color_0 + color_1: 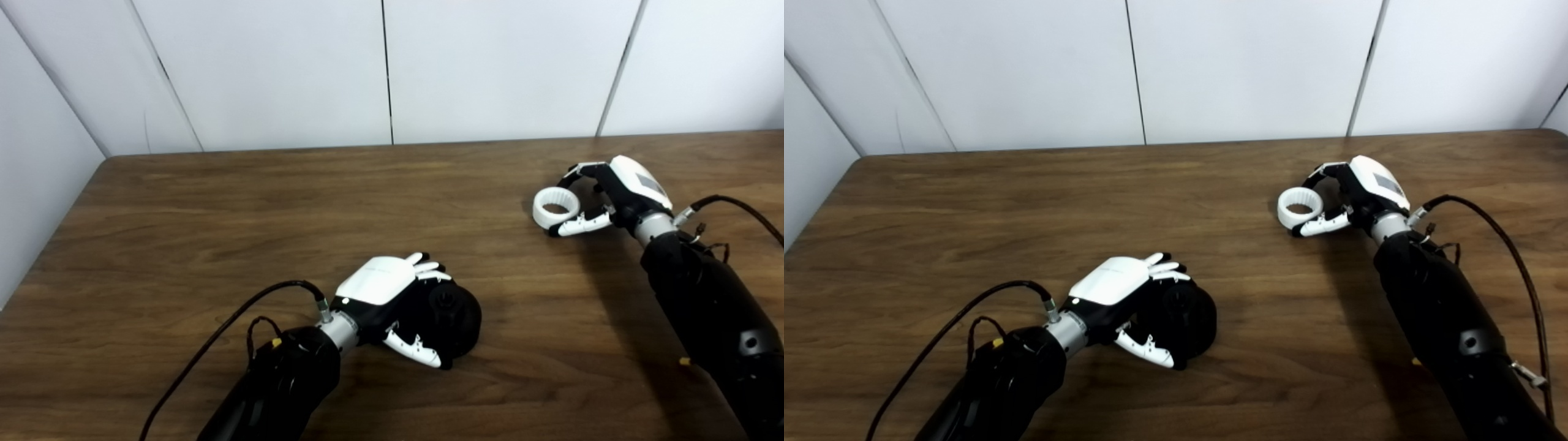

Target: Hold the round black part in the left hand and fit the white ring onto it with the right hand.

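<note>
The round black part [456,315] lies on the wooden table [245,214] near the front middle. My left hand [392,300] is wrapped around it, fingers over its far side and thumb along its near side. The white ring [555,208], ribbed on its inside, sits at the right of the table. My right hand [603,196] is curled around it, fingers behind and thumb in front, touching its right side. Whether the ring is off the table surface is unclear. In the right eye view the ring [1300,208] and black part [1188,318] stand well apart.
Grey wall panels [386,67] close off the table's back and left sides. Black cables run from both wrists, one looping left of my left forearm [202,361], one arching right of my right forearm [1519,257]. Bare wood lies between the two hands.
</note>
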Robot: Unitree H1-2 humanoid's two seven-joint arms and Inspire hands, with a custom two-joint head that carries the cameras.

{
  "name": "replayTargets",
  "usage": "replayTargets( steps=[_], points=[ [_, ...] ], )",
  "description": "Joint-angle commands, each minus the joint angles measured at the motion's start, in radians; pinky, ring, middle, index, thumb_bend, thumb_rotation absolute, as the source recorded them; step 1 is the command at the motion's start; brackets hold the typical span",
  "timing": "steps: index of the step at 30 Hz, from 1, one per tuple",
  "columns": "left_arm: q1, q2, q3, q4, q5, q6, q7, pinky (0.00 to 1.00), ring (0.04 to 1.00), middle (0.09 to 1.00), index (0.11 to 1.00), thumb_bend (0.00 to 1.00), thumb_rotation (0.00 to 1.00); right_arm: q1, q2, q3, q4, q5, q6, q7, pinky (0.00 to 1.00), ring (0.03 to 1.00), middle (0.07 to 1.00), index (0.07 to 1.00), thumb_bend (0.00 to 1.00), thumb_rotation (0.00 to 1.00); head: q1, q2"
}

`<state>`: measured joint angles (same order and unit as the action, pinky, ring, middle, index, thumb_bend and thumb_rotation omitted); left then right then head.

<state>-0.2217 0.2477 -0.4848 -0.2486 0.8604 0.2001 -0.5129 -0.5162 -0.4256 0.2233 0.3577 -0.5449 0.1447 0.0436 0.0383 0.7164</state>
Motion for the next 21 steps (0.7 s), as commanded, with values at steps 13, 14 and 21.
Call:
replayTargets(
  steps=[13,14,21],
  points=[
    [-0.005,0.011,-0.003,0.042,-0.007,0.016,-0.034,0.95,1.0,0.944,0.827,0.97,0.45,0.015,-0.005,-0.028,-0.179,0.014,0.025,0.05,0.77,0.878,0.83,0.613,0.85,0.21,-0.003,-0.003],
    [-0.006,0.011,-0.004,0.041,-0.006,0.016,-0.035,0.95,1.0,0.945,0.828,0.97,0.45,0.018,-0.003,-0.03,-0.191,0.018,0.027,0.054,0.77,0.878,0.829,0.612,0.85,0.22,-0.003,-0.003],
    [-0.005,0.008,-0.006,0.043,-0.003,0.02,-0.033,0.94,1.0,0.948,0.831,0.97,0.45,0.051,0.009,-0.032,-0.297,0.022,0.063,0.085,0.77,0.866,0.821,0.606,0.86,0.21,-0.005,-0.003]
  ],
)
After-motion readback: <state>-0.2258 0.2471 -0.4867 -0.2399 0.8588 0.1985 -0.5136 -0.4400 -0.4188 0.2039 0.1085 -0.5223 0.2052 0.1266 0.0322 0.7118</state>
